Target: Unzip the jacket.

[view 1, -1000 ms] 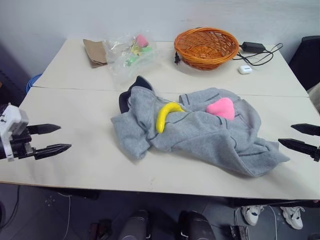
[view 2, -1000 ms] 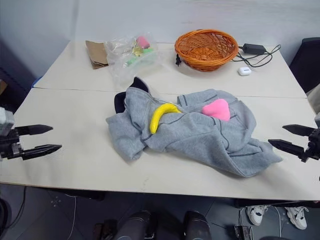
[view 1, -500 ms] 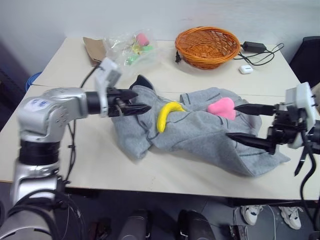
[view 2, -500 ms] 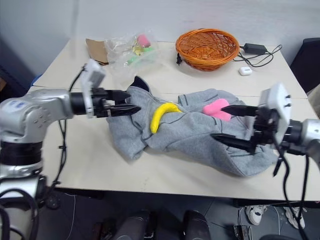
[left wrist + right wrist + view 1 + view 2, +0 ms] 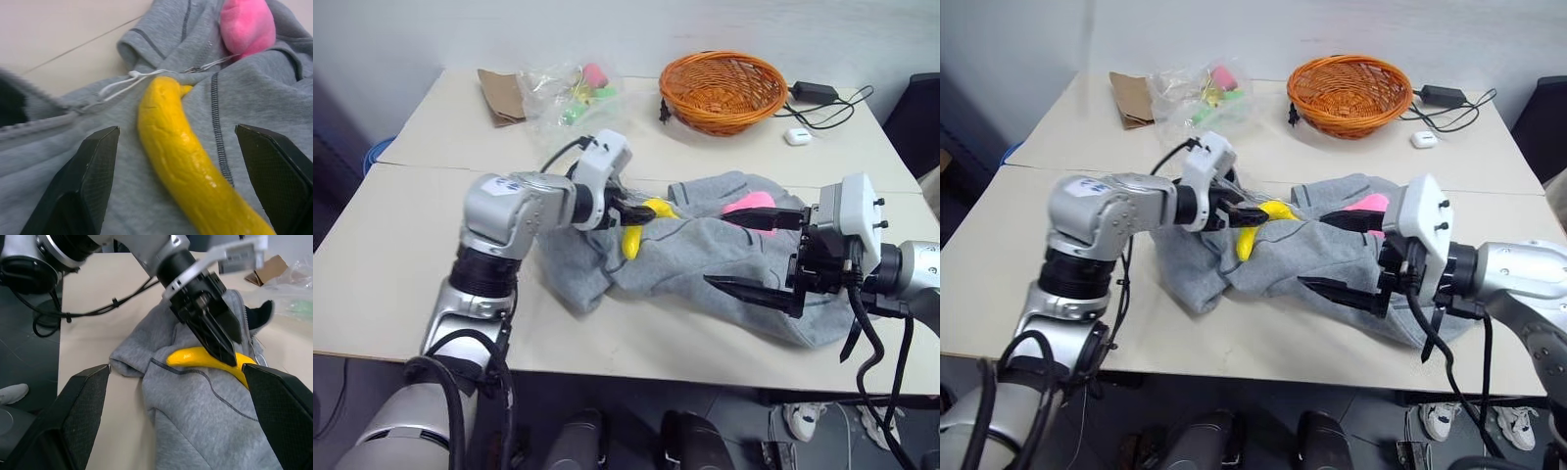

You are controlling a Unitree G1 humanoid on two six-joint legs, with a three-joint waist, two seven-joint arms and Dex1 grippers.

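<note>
The grey jacket [image 5: 705, 259] lies crumpled in the middle of the table, its dark collar lining toward the left. A yellow banana [image 5: 632, 241] and a pink plush toy [image 5: 749, 204] rest on top of it. My left gripper [image 5: 643, 213] is open and reaches in from the left. In the left wrist view its fingers [image 5: 93, 171] straddle the banana [image 5: 186, 161] just below a white cord [image 5: 122, 81]. My right gripper [image 5: 720, 252] hangs open over the jacket's right half, pointing left toward the banana [image 5: 195, 357].
On the far table stand an orange wicker basket [image 5: 722, 88], a clear plastic bag [image 5: 563, 98] of small items and a brown paper piece [image 5: 499, 96]. A charger with cables [image 5: 813, 93] and a white case [image 5: 793, 136] lie at the back right.
Both arms swung in from the table's sides. The left gripper passed the collar and reached the banana. The right gripper moved left over the jacket.
</note>
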